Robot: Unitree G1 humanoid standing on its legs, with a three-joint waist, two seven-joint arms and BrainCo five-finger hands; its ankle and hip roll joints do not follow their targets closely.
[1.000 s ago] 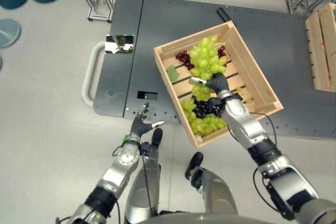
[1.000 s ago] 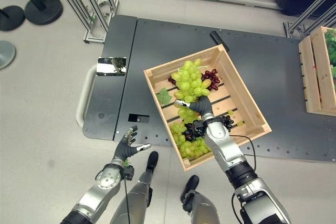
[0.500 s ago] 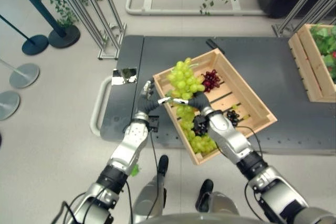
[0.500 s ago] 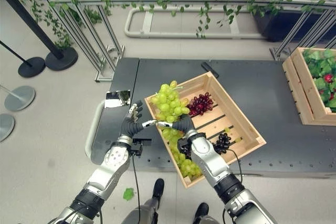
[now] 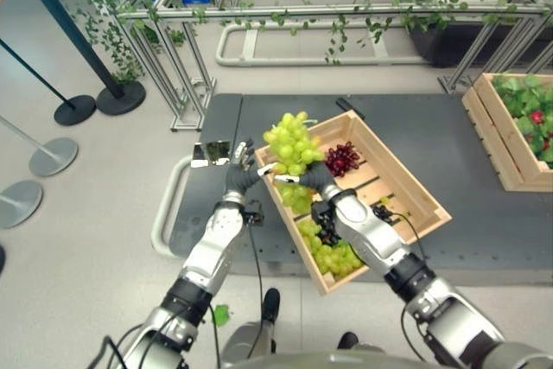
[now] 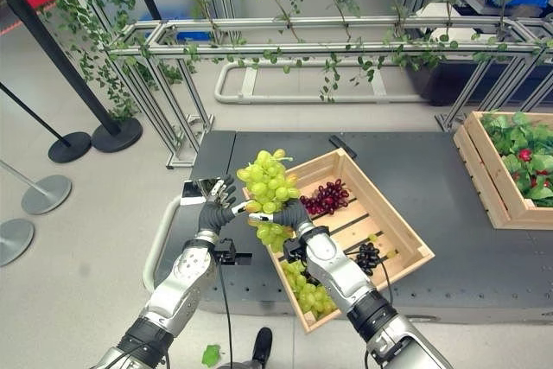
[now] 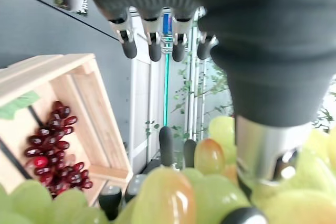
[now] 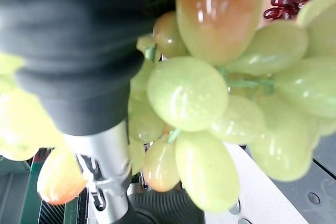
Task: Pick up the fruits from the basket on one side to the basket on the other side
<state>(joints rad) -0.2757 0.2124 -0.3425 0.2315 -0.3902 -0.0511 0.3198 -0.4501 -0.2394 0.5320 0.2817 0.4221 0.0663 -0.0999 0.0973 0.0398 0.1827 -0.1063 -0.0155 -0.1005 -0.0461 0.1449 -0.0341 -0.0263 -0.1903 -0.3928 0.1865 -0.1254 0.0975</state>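
A big bunch of green grapes (image 5: 291, 143) hangs over the far left corner of the slatted wooden crate (image 5: 402, 164), with my right hand (image 5: 314, 178) shut on its lower part. In the right wrist view the grapes (image 8: 210, 98) press against the thumb. My left hand (image 5: 239, 177) is open just left of the bunch, fingers (image 7: 152, 45) straight and thumb against the grapes. Red grapes (image 5: 342, 158), dark grapes (image 6: 367, 256) and more green grapes (image 5: 333, 257) lie in the crate.
The crate sits askew on a dark grey table (image 5: 432, 127). A second wooden crate (image 5: 491, 140) with leaves and red fruit stands at the table's right end. A shiny plate (image 5: 210, 153) lies at the table's left. Metal railings with vines stand behind, post bases on the left.
My right hand has lifted the green bunch up and left out of the crate. My left hand rose from below the table edge to beside the bunch. The camera tilted up.
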